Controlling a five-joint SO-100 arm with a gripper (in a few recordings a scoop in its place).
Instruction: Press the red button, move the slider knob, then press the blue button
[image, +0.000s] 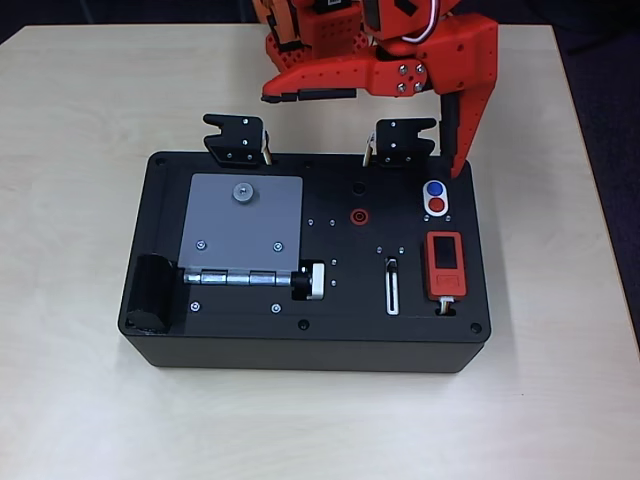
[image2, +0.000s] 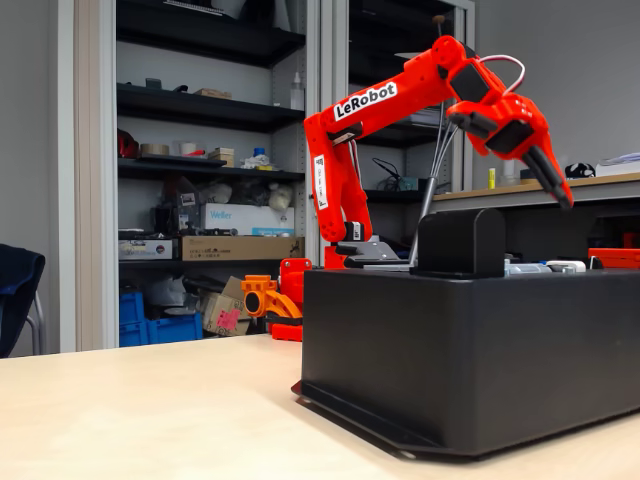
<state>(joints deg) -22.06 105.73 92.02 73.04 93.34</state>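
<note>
Currently logged, 1 moment, 2 views.

Item 1: gripper (image: 461, 170), orange-red. Overhead view: one finger tip sits at the back rim of the black box (image: 160, 345), just behind the button pair and a bit to picture right. Fixed view: gripper (image2: 565, 197) hangs above the box top, tip angled down, apart from the surface. Fingers are spread wide open, holding nothing.

Item 2: red button (image: 438, 206), front half of a white oval bezel, right-hand part of the box top in overhead view. Not yet touched by the look of it.

Item 3: blue button (image: 434, 189), same bezel, touching-close behind the red one, so nearer the gripper tip.

Item 4: slider knob (image: 392, 265), small dark nub at the upper end of a white-rimmed slot, near the front, between the silver-and-black cylinder knob (image: 310, 281) and the orange module w/ black screen (image: 444, 262).

Item 5: misc. Grey hinged plate (image: 243, 222), red ring socket (image: 358, 215), 2 black brackets at the back edge. Light wood table (image: 80, 120).

Step in hand, est.: approach to red button; task looks barely begun. Doing it well: tip must pass over blue w/o pressing it, since blue lies between tip and red. Keep height until centred over red, then drop straight down, fingers brought together as 1 poker. Short firm press, lift straight off. Risk: angled tip catching both buttons, as they're nearly touching.
</note>
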